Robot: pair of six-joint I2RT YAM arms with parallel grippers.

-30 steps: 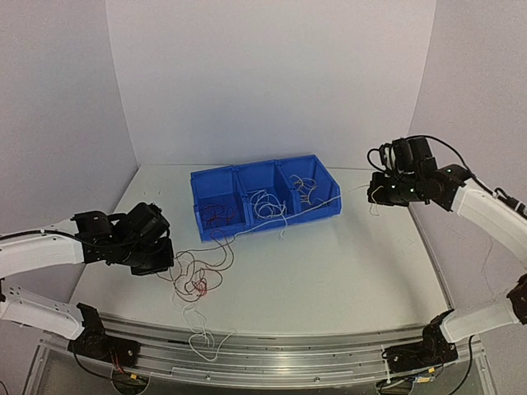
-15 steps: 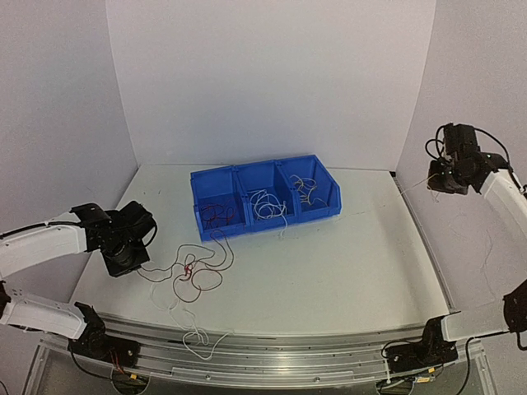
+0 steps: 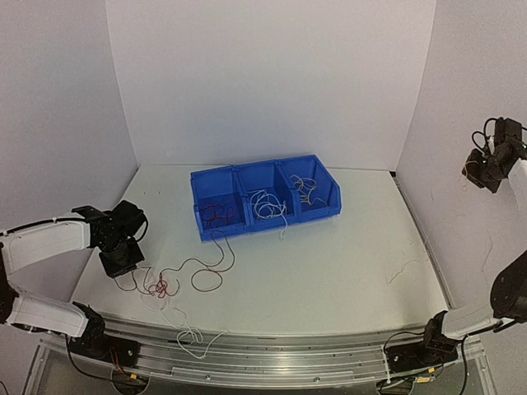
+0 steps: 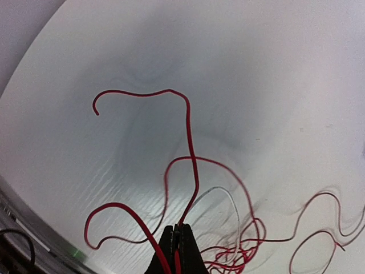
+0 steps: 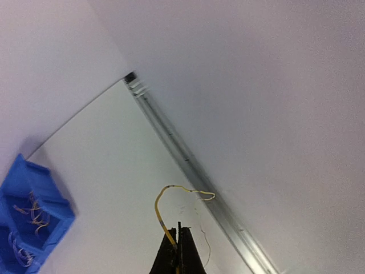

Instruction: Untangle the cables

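Cables point(image 3: 162, 288) are being left in a loose dark red and white tangle on the table point(image 3: 329, 263), near its front left corner. A dark red cable point(image 4: 193, 142) is being pinched by the left gripper point(image 4: 177, 228), its fingers pressed together low over the tabletop, just beside the tangle. A yellow cable point(image 5: 163, 222) is being clamped by the right gripper point(image 5: 178, 228), likewise closed tight, raised high by the right wall above the metal rail point(image 5: 188, 162) at the table's right edge. More strands are being kept in the blue bin point(image 3: 216, 175) at the back: dark red in the left compartment, white in the middle, yellow-orange in the right. A white loop point(image 3: 193, 336) is being left trailing at the front edge. Broad open tabletop is being left between bin, tangle and right edge.
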